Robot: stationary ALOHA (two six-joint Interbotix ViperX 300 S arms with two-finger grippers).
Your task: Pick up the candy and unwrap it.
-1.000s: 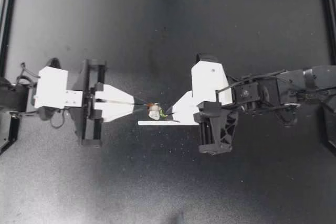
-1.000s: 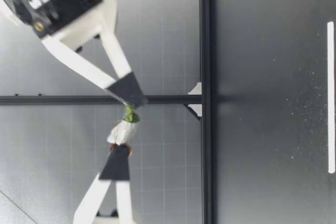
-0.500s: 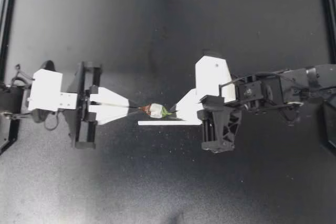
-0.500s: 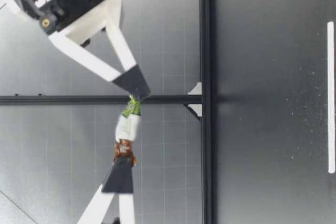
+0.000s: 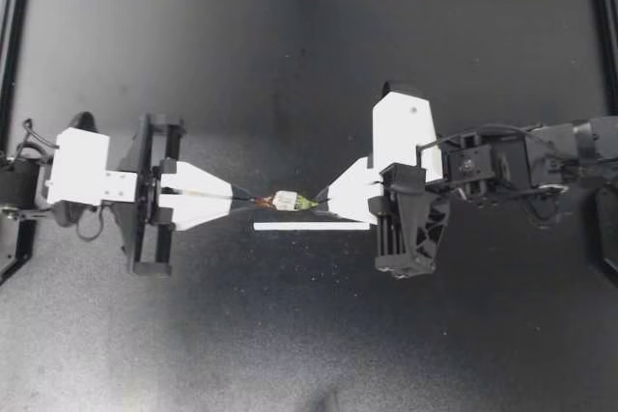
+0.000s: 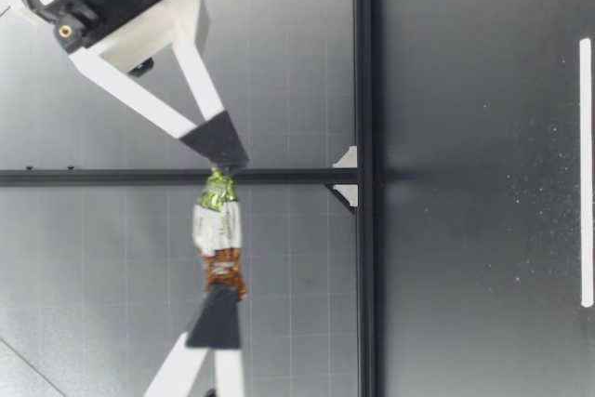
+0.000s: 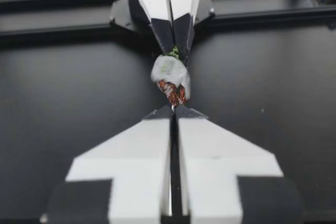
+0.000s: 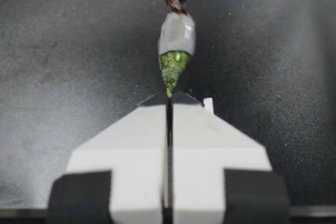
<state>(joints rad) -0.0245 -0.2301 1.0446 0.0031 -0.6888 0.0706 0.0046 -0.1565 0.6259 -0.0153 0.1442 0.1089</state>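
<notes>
A small candy in a white wrapper hangs stretched between both grippers above the table. My left gripper is shut on its red-brown twisted end. My right gripper is shut on its green twisted end. The low view shows the candy held well above the table, pulled taut between my right gripper and my left gripper. From each wrist the other arm's fingertips appear just beyond the candy.
A thin white strip lies on the black table just under the candy, toward the front. Black frame rails border the table on the left, back and right.
The two grippers have drawn apart, left arm moving left and right arm moving right. The candy has been pulled straight, and its twisted ends are now stretched out longer.
</notes>
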